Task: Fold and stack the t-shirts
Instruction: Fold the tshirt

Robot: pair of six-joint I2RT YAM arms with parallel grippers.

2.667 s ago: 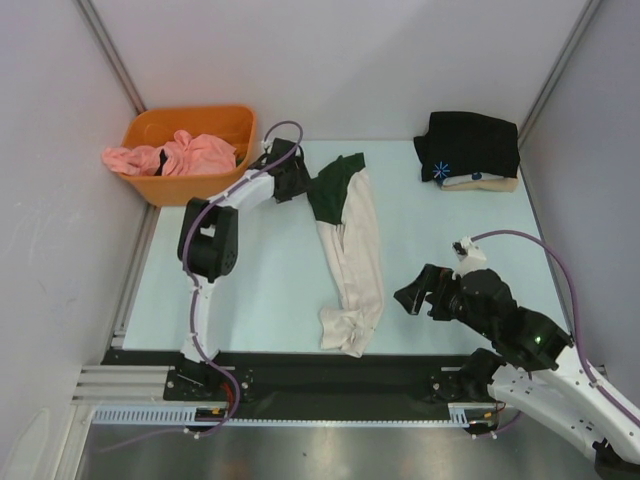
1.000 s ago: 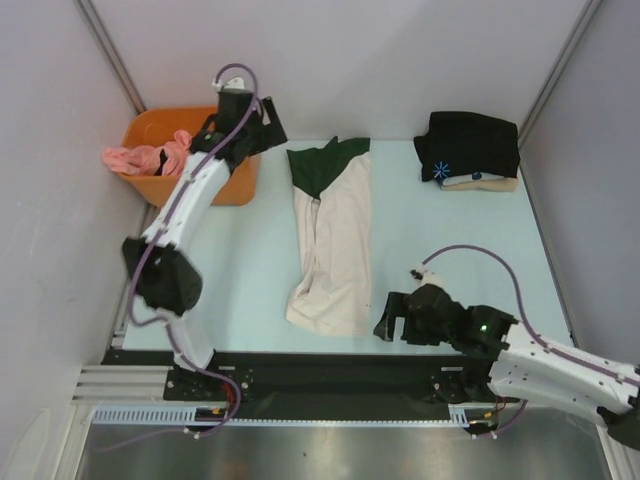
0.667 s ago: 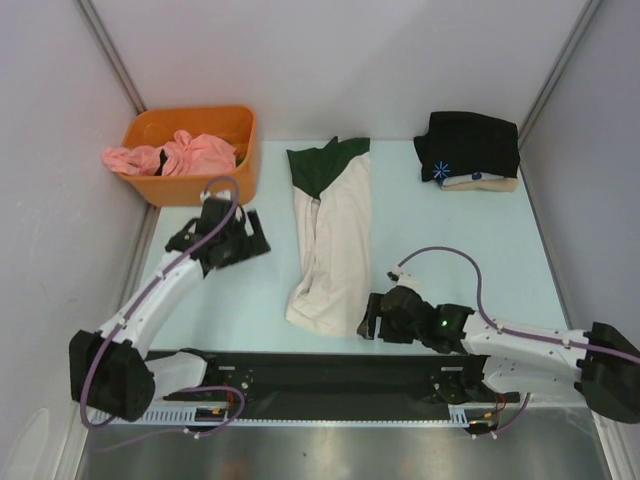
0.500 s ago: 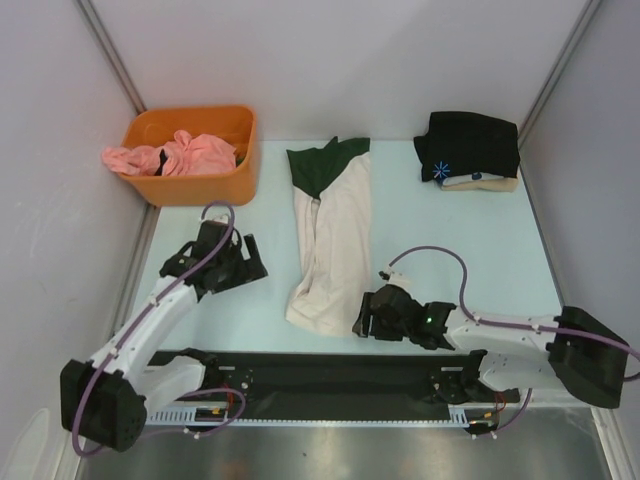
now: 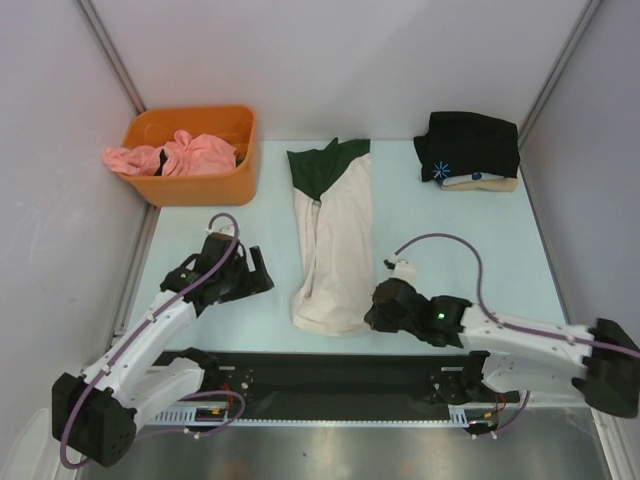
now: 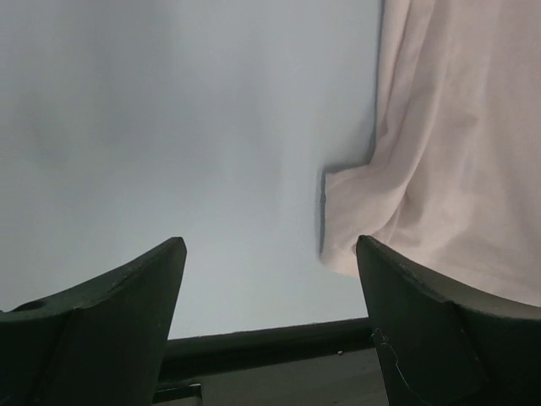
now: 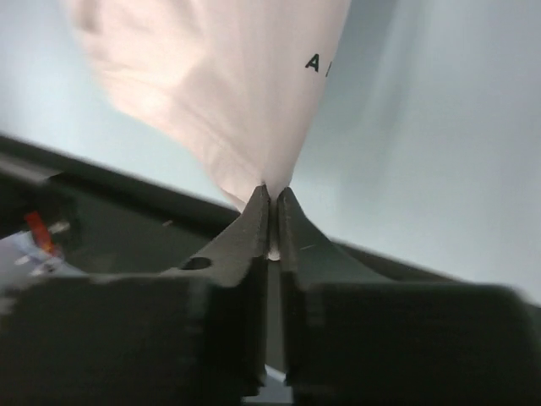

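Observation:
A cream t-shirt (image 5: 338, 240) with a dark green collar end lies folded lengthwise down the middle of the table. My right gripper (image 5: 373, 314) is at its near right corner, jaws shut on the cream hem (image 7: 228, 93), which rises from between the fingertips of the right gripper (image 7: 272, 193). My left gripper (image 5: 263, 281) hovers open just left of the shirt's near left corner. In the left wrist view that corner (image 6: 347, 245) lies beside the right finger, and nothing is between the fingers of the left gripper (image 6: 270, 245). A folded black t-shirt (image 5: 470, 143) rests on a beige one (image 5: 492, 184) at the back right.
An orange basket (image 5: 222, 184) holding pink t-shirts (image 5: 175, 155) stands at the back left. The table's black front rail (image 5: 320, 362) runs just on the near side of both grippers. Grey walls close in the left, back and right sides.
The left arm swung from the collar end down to the shirt's near left corner. The right gripper slid in to the near right corner and shut on the hem, nudging it slightly.

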